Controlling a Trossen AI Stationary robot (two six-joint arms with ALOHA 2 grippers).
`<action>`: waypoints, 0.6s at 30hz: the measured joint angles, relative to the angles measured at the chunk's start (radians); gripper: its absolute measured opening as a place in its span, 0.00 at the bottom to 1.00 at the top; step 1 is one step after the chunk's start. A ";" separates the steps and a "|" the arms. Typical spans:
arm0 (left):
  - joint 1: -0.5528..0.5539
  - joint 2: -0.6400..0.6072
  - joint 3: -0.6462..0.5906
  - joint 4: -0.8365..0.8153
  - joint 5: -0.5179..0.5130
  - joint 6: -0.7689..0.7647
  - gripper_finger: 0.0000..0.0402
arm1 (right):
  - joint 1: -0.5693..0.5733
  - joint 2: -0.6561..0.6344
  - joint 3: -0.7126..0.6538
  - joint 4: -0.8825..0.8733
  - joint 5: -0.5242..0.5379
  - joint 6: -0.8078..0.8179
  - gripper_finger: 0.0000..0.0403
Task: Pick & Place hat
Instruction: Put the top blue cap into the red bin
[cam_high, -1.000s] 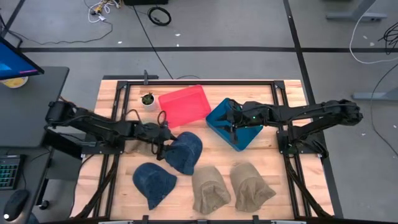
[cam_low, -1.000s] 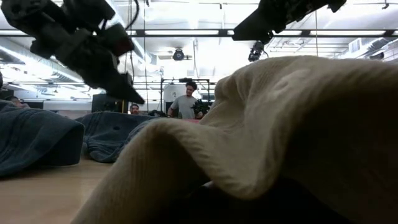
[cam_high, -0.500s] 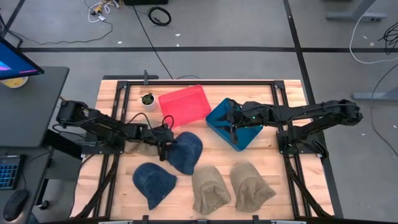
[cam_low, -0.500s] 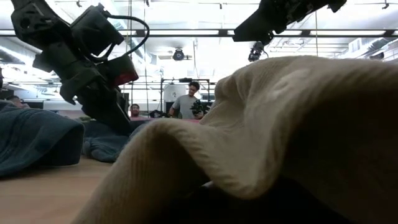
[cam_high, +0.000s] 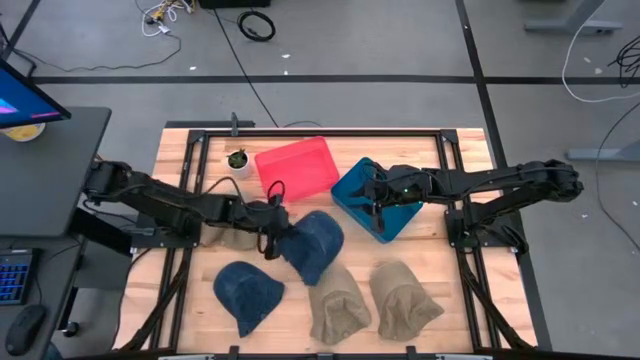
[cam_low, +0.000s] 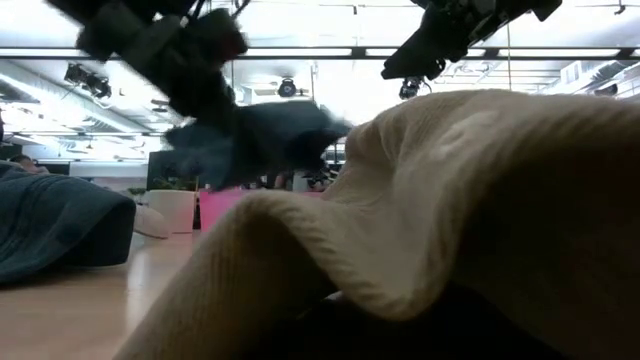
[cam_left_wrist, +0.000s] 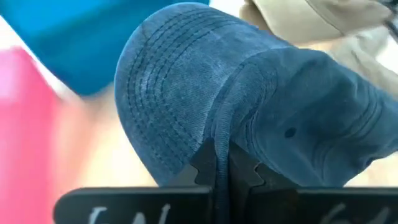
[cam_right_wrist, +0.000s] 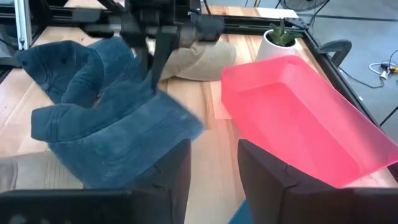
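Two dark arms are reaching toward the middle of the wooden table (cam_high: 180, 150) in the high view. No readable writing is showing on any hat; the pale letters on the left wrist's own bar are too blurred to read. The left gripper (cam_high: 272, 226) is clamping the blue denim cap (cam_high: 313, 246), its fingers (cam_left_wrist: 205, 167) pinching a fold of fabric at the cap's edge. The cap is sitting just left of centre in the high view, its long axis running from upper right to lower left, overlapping the upper edge of the left tan hat (cam_high: 337, 304). Its cloth is showing rows of curved stitching on the brim and a small eyelet on the crown. In the low view it is hanging raised and blurred, upper centre-left.

The right gripper (cam_high: 374, 194) is hovering over the blue bin (cam_high: 396, 226), fingers spread apart and empty. A red bin (cam_high: 297, 169) is lying above the cap, a second denim cap (cam_high: 247, 293) at lower left, another tan hat (cam_high: 403, 300) at lower right.
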 joint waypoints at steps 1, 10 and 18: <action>0.008 -0.012 0.035 -0.066 -0.044 0.039 0.04 | 0.000 0.000 0.000 -0.001 0.000 0.000 0.33; 0.252 -0.014 0.387 -0.592 -0.264 0.474 0.04 | 0.000 0.000 0.000 -0.001 0.000 0.000 0.33; 0.550 0.004 0.507 -0.602 -0.164 0.943 0.03 | 0.000 0.000 0.000 -0.001 0.000 -0.004 0.33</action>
